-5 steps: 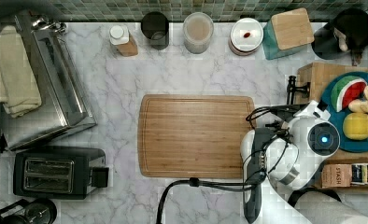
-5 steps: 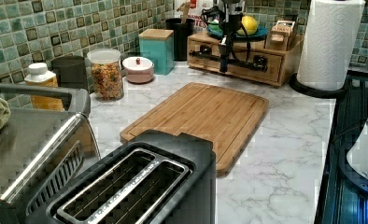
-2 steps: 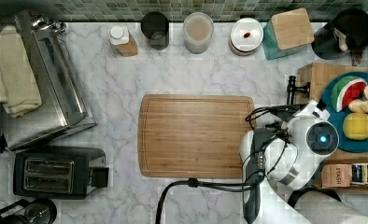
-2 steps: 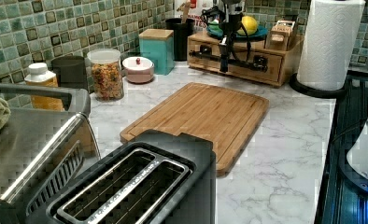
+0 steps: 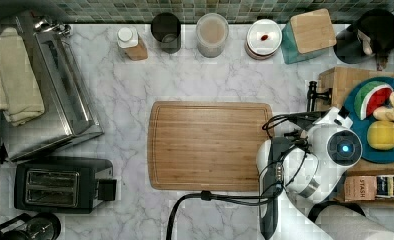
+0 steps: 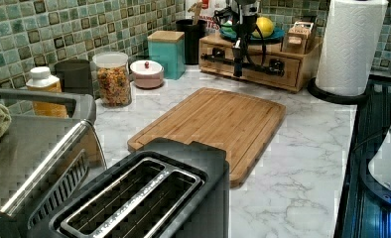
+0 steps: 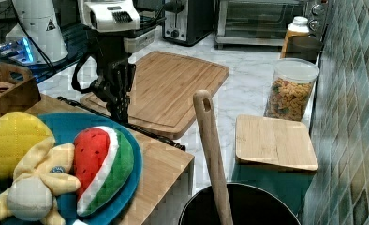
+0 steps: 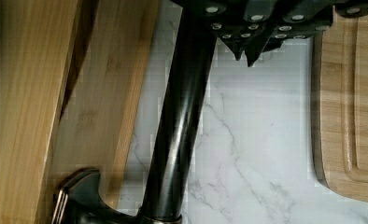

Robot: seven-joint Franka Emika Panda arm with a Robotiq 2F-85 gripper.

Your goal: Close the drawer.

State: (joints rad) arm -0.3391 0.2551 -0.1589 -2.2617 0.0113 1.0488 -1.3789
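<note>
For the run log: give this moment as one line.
task: close drawer | hand: at the dark bar handle on the drawer front | drawer: looks almost flush with wooden unit | cutting board: untouched

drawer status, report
Gripper down at the drawer front, against its dark bar handle. Drawer looks nearly shut, thin gap showing in the wrist view. Cutting board apart from it, nothing in the way.

1. arm [image 5: 305, 165]: white rounded housings, round cap with a lit blue dot.
2. cables [image 5: 225, 197]: black, looped along the links.
3. gripper [image 7: 119, 101]: black body; small silver screws visible in the wrist view.
</note>
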